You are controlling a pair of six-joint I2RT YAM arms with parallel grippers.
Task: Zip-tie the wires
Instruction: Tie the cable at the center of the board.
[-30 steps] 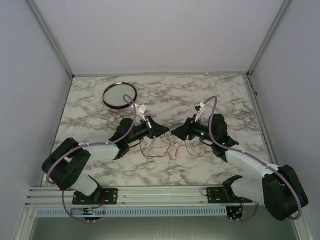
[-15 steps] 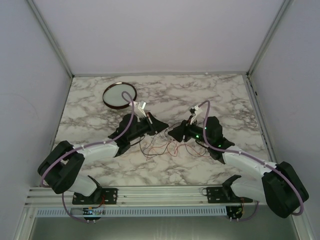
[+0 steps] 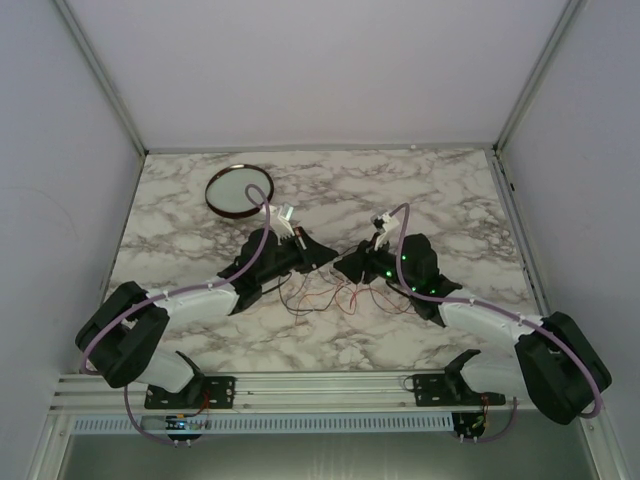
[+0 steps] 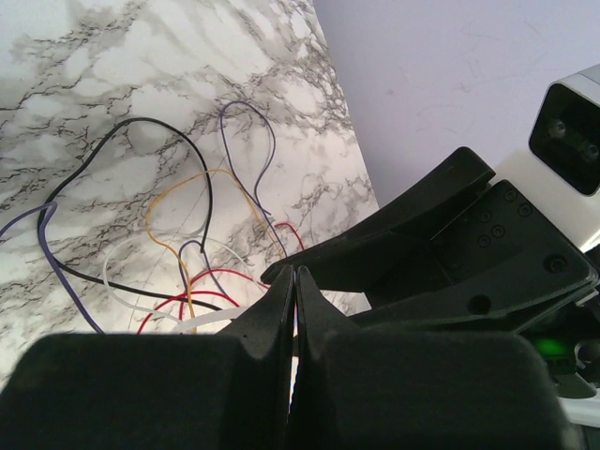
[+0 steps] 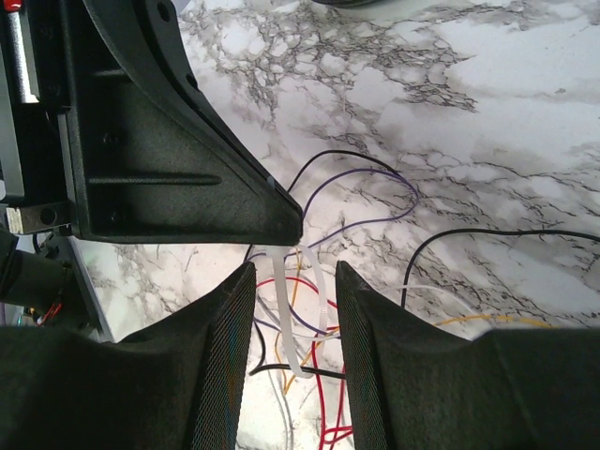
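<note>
At the far left of the tabletop (image 3: 430, 190) we see a round dish (image 3: 209, 190). The left end effector (image 4: 293, 272) has its fingers pressed together, pinching a white zip tie (image 5: 284, 319). The wires (image 3: 330, 298) lie tangled mid-tabletop, beneath the two meeting tips. The right end effector (image 5: 295, 269) stands apart, its fingers flanking the zip tie without touching it.

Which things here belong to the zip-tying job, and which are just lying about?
Job: tangle of thin coloured wires; white plastic zip tie; left gripper, shut on it; right gripper, open around it.
Lying about: round dark-rimmed dish on the marble table.
</note>
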